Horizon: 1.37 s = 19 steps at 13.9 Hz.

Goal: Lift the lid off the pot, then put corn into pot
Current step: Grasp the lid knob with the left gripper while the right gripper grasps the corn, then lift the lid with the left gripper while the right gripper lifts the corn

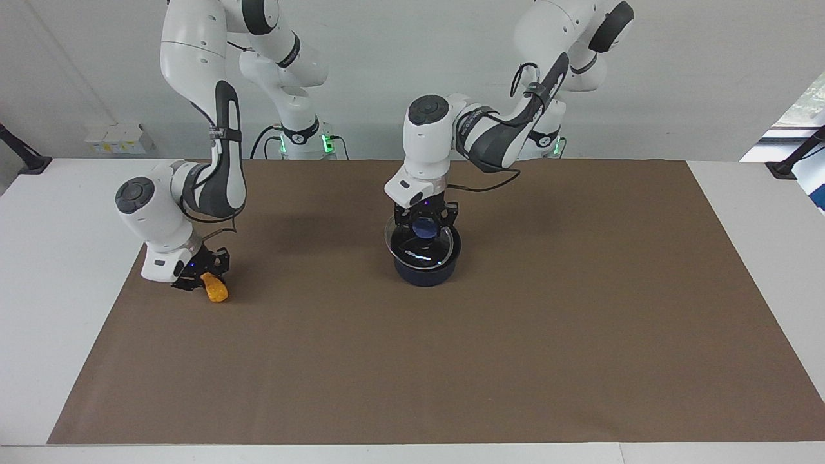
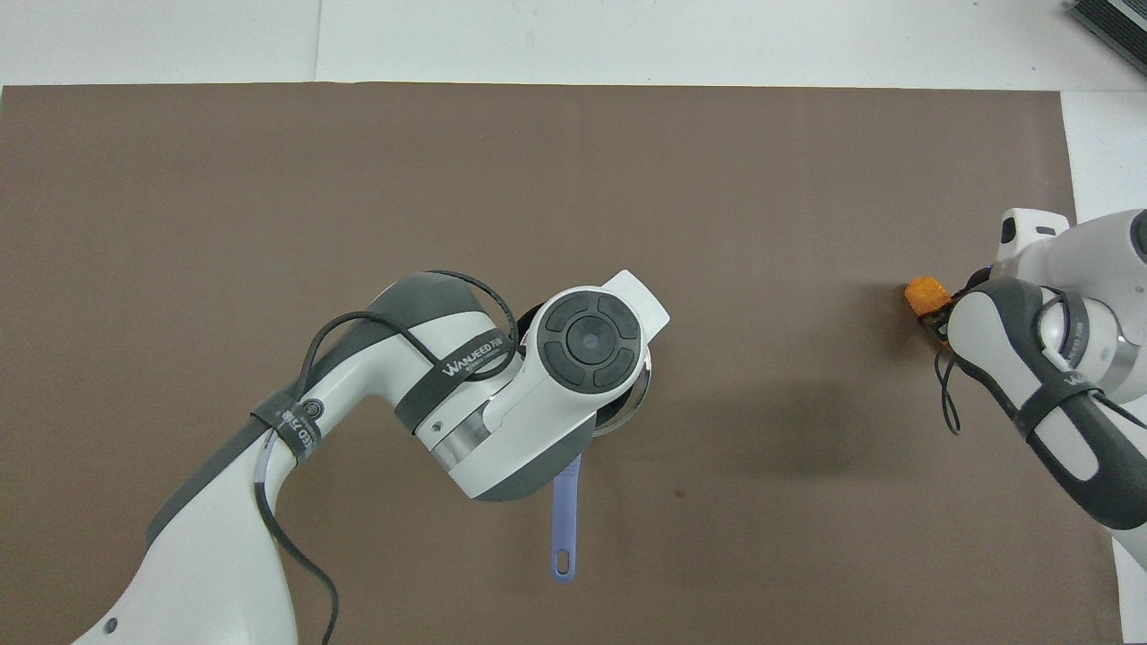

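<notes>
The dark blue pot [image 1: 427,269] stands mid-mat; in the overhead view only its long handle [image 2: 564,520] shows from under the left arm. The glass lid [image 1: 419,250] sits tilted on the pot, raised on the side nearer to the robots, and a bit of its rim [image 2: 638,403] shows from above. My left gripper [image 1: 424,222] is shut on the lid's blue knob. The orange corn [image 1: 215,289] [image 2: 926,293] is at the right arm's end of the mat. My right gripper [image 1: 205,277] [image 2: 939,315] is shut on it, holding it tilted and low at the mat.
A brown mat [image 1: 451,361] covers most of the white table [image 1: 58,258]. A small white box [image 1: 119,138] stands at the wall by the right arm's end of the table.
</notes>
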### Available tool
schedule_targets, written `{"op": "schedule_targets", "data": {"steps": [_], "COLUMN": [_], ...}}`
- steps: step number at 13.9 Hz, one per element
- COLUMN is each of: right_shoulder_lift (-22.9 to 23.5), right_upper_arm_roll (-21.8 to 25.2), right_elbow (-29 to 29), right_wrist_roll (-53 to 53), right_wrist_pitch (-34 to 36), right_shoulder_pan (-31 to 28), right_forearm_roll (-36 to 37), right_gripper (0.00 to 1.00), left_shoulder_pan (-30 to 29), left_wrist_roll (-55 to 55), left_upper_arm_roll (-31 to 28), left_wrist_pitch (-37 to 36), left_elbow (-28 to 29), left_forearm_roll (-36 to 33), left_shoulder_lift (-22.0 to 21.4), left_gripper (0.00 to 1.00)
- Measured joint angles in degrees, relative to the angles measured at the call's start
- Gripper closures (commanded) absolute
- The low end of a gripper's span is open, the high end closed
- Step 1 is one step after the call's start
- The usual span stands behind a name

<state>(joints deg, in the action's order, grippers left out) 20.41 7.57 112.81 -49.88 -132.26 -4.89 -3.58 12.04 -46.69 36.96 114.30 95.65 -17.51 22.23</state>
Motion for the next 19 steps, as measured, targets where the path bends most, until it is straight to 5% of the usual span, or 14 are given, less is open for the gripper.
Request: {"op": "schedule_targets", "data": {"steps": [6, 11, 16, 19], "right_shoulder_lift": [-0.45, -7.54, -12.24, -12.11], "right_upper_arm_roll": [0.04, -1.66, -2.07, -2.27], "right_elbow": [-0.86, -7.26, -14.2, -16.45], "right_wrist_roll": [0.66, 17.04, 38.77, 50.33], "right_wrist_pitch": [1.62, 14.14, 26.71, 28.38], "right_shoulder_pan": [-0.06, 1.84, 10.84, 17.73], "right_forearm_roll": [-2.4, -3.41, -1.14, 0.51], "right_gripper": [1.0, 1.0, 1.0, 1.0], "left_shoulder_pan": [-3.85, -9.65, -10.07, -10.21], "left_wrist_roll": [1.32, 13.68, 30.34, 39.72], "left_upper_arm_roll": [0.19, -0.8, -11.19, -17.92], "left_wrist_pitch": [-5.5, -6.94, -8.71, -9.0], "left_elbow": [-1.03, -0.98, -0.68, 0.46], "left_forearm_roll": [-0.01, 0.01, 6.2, 10.22], "left_shoulder_lift": [-5.36, -5.87, -8.75, -9.99], "left_gripper": [1.0, 1.0, 1.0, 1.0]}}
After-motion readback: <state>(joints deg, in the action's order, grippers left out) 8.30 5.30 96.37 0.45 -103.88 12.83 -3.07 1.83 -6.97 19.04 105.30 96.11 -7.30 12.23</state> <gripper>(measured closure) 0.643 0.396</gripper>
